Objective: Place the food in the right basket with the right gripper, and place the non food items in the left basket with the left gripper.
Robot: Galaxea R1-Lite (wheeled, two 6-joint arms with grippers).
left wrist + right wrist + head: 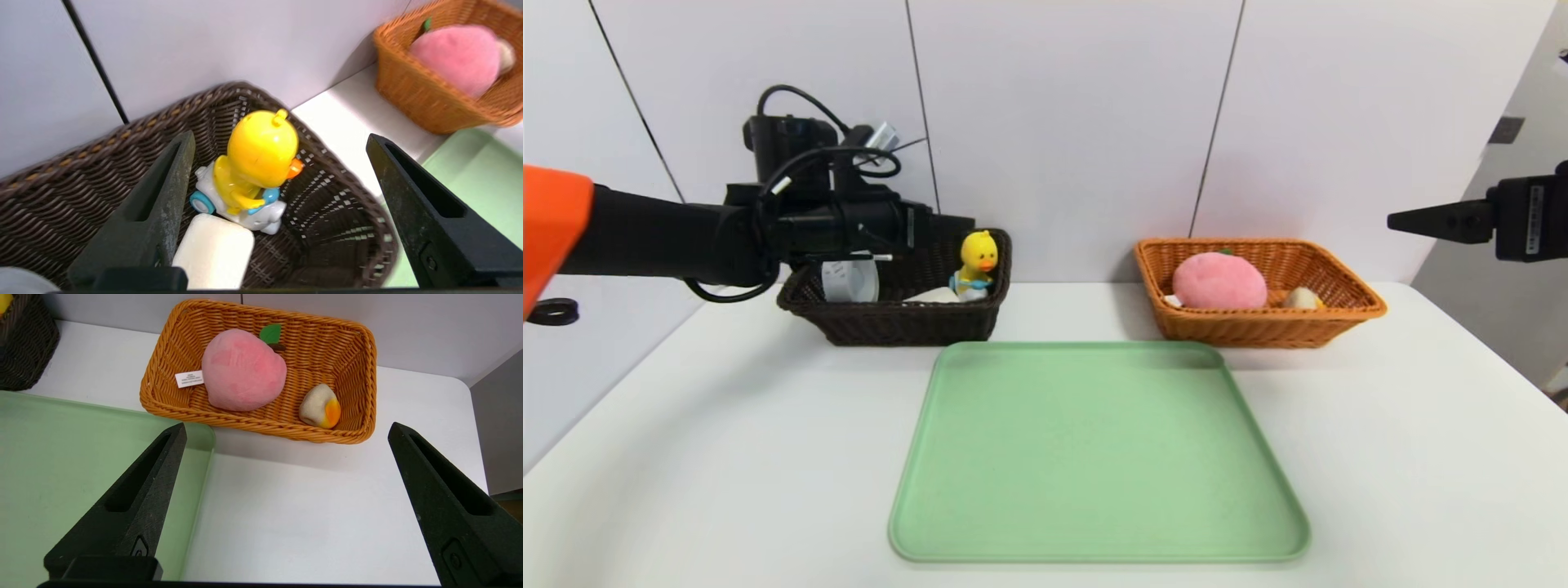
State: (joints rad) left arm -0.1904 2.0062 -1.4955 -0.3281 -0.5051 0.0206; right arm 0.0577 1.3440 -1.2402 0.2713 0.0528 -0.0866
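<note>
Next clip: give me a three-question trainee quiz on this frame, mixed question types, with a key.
1. True or false: the green tray has items left on it.
2. Which basket holds the yellow duck toy? A) dark brown basket B) orange basket C) neither
3. Fill in: beside the plush peach lies a small ___ piece with an orange patch.

Key: 1 false, nothing lies on it. 2 A; the left gripper hangs open over it, holding nothing; the right gripper hangs open short of the orange basket. 3 beige.

Yellow duck (261, 163), pink peach (241, 369)
</note>
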